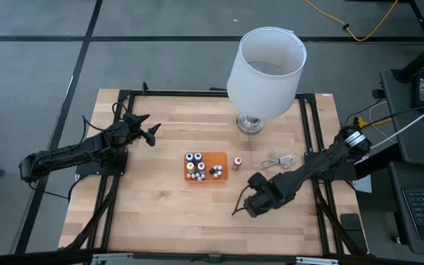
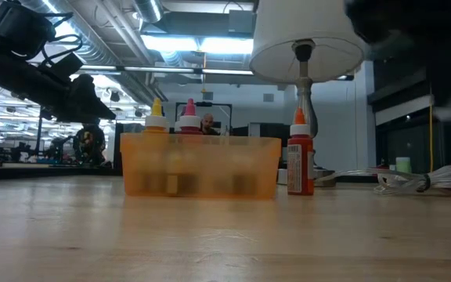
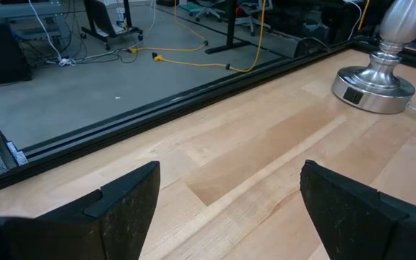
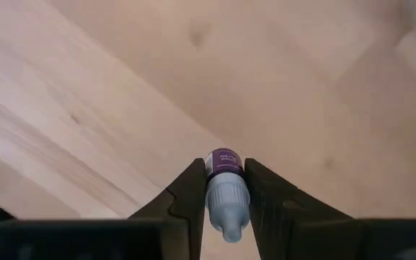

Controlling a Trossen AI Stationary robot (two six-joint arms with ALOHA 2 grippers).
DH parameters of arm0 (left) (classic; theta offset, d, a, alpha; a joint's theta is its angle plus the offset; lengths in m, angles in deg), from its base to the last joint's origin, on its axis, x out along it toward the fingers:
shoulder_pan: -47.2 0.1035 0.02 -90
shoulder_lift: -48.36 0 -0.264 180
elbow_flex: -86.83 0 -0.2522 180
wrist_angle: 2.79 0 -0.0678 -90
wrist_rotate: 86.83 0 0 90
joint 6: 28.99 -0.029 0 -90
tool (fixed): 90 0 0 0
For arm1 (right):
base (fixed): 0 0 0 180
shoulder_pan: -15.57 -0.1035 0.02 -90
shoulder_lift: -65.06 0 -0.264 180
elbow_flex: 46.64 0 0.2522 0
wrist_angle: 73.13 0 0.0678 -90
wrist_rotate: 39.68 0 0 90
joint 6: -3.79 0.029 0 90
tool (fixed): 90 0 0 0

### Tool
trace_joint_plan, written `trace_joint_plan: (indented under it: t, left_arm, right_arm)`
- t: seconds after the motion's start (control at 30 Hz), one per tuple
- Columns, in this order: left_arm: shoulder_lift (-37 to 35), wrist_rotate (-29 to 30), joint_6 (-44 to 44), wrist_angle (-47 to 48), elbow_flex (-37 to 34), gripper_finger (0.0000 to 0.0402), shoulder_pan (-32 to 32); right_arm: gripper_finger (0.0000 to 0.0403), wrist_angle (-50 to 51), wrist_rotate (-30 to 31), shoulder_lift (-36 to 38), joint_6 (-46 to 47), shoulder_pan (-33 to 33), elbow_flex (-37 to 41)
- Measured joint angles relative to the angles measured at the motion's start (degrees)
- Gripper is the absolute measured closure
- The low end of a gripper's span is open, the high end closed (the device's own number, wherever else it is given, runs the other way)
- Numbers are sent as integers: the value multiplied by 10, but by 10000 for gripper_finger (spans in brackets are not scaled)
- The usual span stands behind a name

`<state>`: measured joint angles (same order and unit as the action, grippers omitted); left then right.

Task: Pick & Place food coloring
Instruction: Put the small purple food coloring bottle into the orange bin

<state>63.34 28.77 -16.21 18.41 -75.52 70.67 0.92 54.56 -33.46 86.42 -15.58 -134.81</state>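
The right gripper (image 4: 224, 209) has its jaws pinching a tiny purple dropper bottle (image 4: 224, 167) with a pale grey cap, the two dark fingers (image 4: 185, 198) pressed against its sides and the cap pointing back toward the wrist. Bare pale wood lies beneath it. In the high view this right gripper (image 1: 252, 202) is over the surface to the right of and nearer than the tray, its dark arm running back toward the right edge.

To its left, about mid-surface, sits the orange rectangular plastic tray (image 1: 221, 157), holding a cluster of small dropper bottles (image 1: 195, 165) with pale caps; blue, pink and dark ones can be made out. In the low view a yellow-topped and a pink-topped bottle rise above the translucent tray wall (image 2: 200, 166). Just to the right of the tray, apart from it, one small red bottle with an orange-and-white cap (image 2: 301, 160) stands upright on the wood. Farther right lies a coiled white cable (image 1: 278, 160).

Beyond these, toward the far edge, stands a lamp with a white drum shade (image 1: 266, 62) on a shiny metal base (image 1: 250, 123).

The left gripper (image 1: 152, 132) waits well apart near the far left part of the light wooden surface (image 1: 160, 213), its jaws spread wide with nothing between them; the left wrist view shows the two dark fingers (image 3: 125, 209) held apart over bare wood, with the lamp base farther off.
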Motion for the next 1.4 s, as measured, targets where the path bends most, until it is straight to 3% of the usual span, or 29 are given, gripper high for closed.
trace_joint_plan:
  t: [0.17,0.4,0.97,1.4]
  left_arm:
    - [0,0,0,0,0,78,0]
    - [0,0,0,0,0,78,0]
    - [0,0,0,0,0,78,0]
    - [0,0,0,0,0,79,0]
  right_arm:
    - [312,44,36,0,-57,40,-74]
    - [312,63,38,-7,-145,100,-129]
    - [312,113,27,-174,-413,209,-368]
    - [312,120,6,-266,-519,266,-428]
